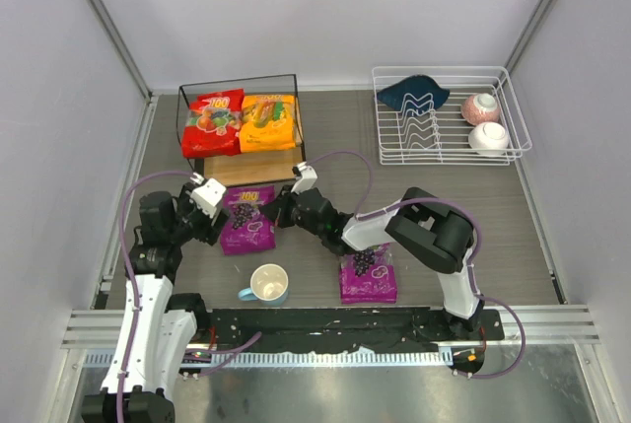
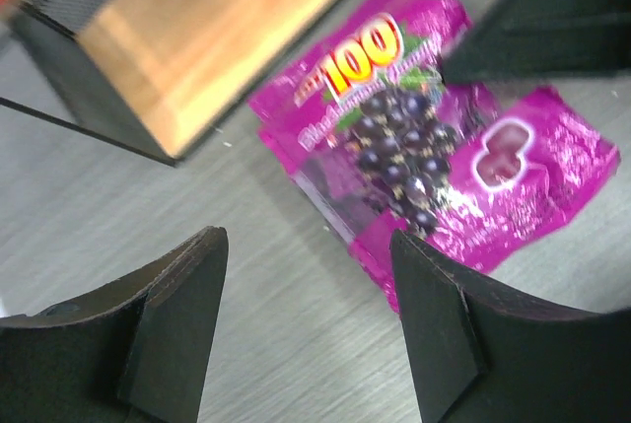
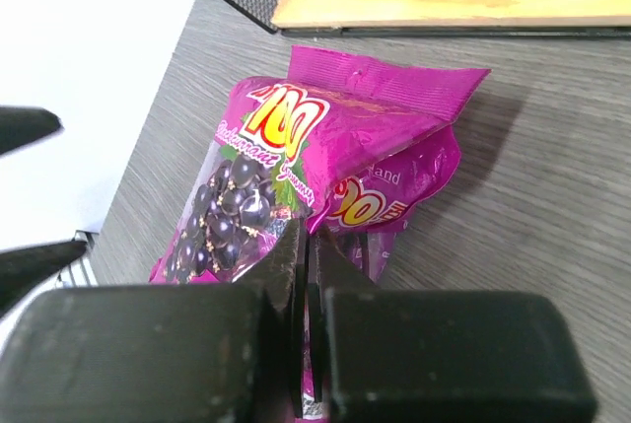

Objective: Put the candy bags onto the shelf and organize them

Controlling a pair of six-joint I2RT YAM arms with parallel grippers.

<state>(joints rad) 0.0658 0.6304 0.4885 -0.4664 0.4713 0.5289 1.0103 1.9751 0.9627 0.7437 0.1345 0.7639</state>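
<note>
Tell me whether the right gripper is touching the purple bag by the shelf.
Touching. The right wrist view shows the right gripper shut on the near edge of the purple bag, with foil showing in the slit between its fingers.

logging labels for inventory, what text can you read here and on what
"100": purple bag by the shelf, yellow-red digits.
"100": red bag on the shelf.
Script under the purple bag's "100": too blurred.
Too small to read: orange bag, second purple bag.
</note>
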